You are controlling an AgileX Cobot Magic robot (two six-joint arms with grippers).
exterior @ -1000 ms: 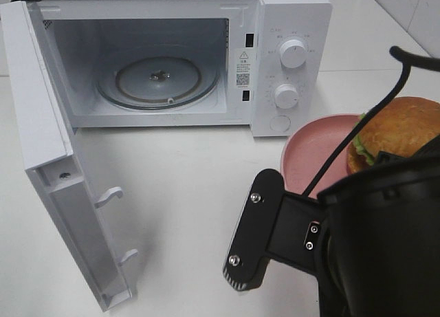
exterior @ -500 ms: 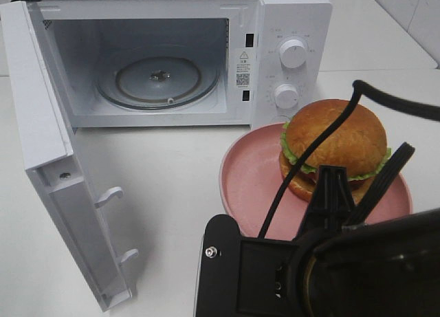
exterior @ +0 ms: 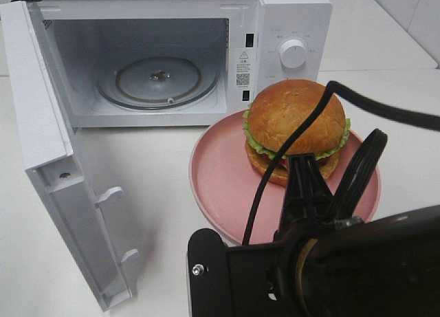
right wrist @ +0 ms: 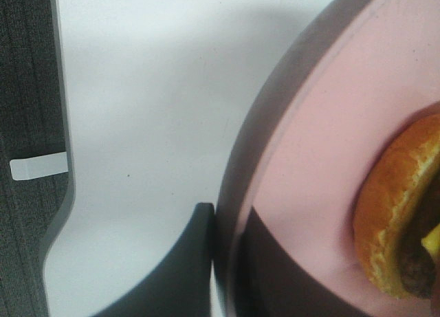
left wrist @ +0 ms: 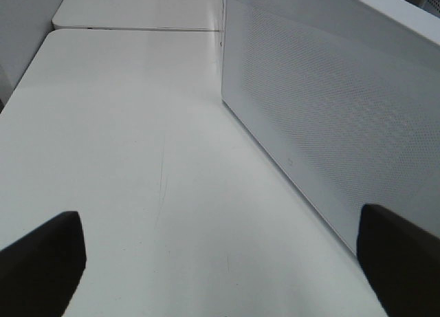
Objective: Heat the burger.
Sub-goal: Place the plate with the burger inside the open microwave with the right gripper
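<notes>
The burger (exterior: 295, 124), with a golden-brown bun and green lettuce, sits on the pink plate (exterior: 220, 172). My right gripper (exterior: 303, 193) is shut on the plate's near rim and holds it in front of the open microwave (exterior: 289, 14). In the right wrist view the gripper (right wrist: 230, 276) clamps the plate's rim (right wrist: 323, 145), one finger on each side, with the burger's edge (right wrist: 402, 221) beyond. My left gripper (left wrist: 220, 262) is open and empty over bare table beside the microwave's outer side wall (left wrist: 330, 111); it does not show in the exterior view.
The microwave door (exterior: 48, 159) stands swung open at the left. The glass turntable (exterior: 158, 80) lies bare inside the cavity. Two white knobs are on the panel; the upper one (exterior: 293, 53) shows, the burger covers the lower. My right arm (exterior: 330, 269) fills the lower right.
The right gripper has carried the plate and burger leftwards and towards the microwave opening. The burger now covers the lower knob. The microwave and its door have not moved.
</notes>
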